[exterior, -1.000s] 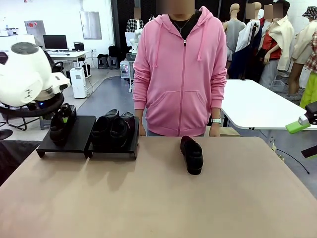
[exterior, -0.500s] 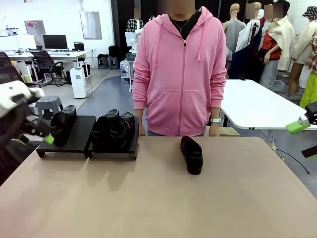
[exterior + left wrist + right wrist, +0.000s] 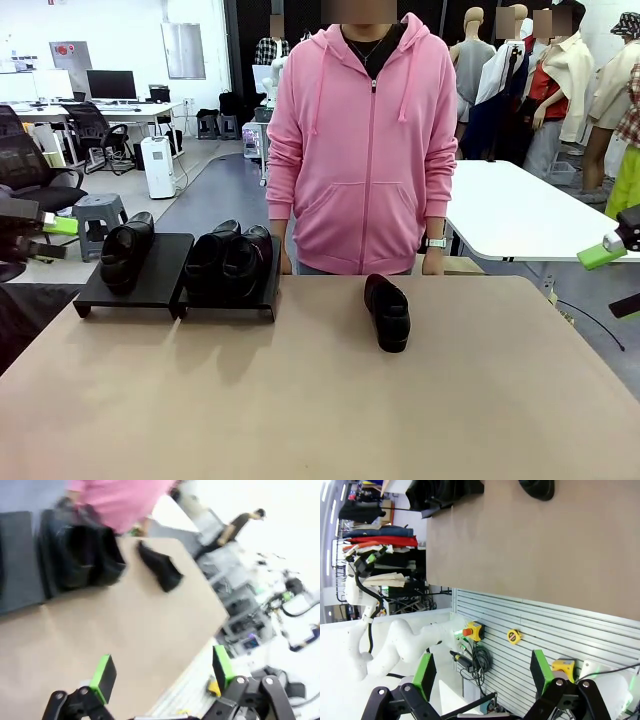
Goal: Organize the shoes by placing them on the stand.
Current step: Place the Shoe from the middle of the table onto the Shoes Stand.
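Left end effector [image 3: 162, 677]: my green-padded fingers stand wide apart, gripping nothing, off the left edge of the tan surface [image 3: 320, 390].
Right end effector [image 3: 482, 677]: fingers spread too, empty, beyond the right edge.
Stand: two low matte black platforms [image 3: 180, 285] side by side at the far left.
Shoes: one glossy black loafer [image 3: 124, 250] on the left platform, a pair [image 3: 228, 258] on the right one, a fourth [image 3: 387, 312] on the surface before the person in pink [image 3: 365, 140].
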